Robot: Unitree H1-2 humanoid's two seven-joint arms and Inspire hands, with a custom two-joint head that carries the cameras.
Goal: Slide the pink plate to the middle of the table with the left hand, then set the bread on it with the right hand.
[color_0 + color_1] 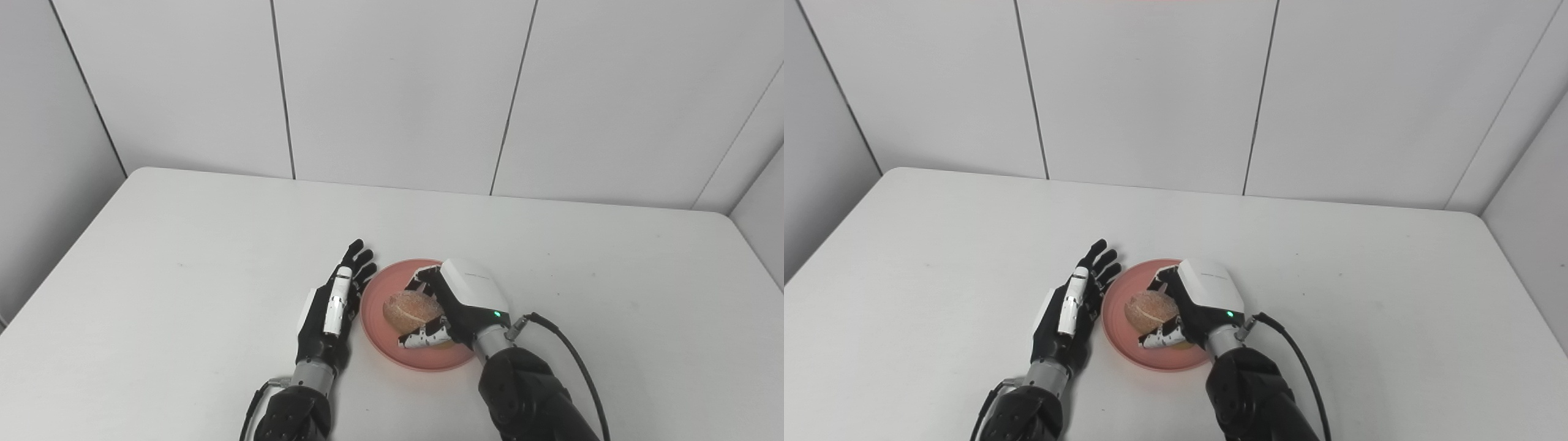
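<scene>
Now: bread (409, 308) on pink plate (375, 324) | right hand (460, 301) gripping bread | left hand (334, 303) open

Plate (375, 331) sat on table (184, 294), near the front edge, about midway left to right. Bread (409, 309) lay on plate, in its middle. Right hand (460, 306) reached over plate from the near right, curled around bread's right side, thumb at bread's near edge and fingers (422, 278) at its far edge. Left hand (334, 300) stood just left of plate, edge-on upon table, fingers pointing far, close against plate's left rim; touching or not, unclear. Wall (392, 92) rose behind table's far edge. Cable (569, 349) trailed off right wrist toward the near right.
</scene>
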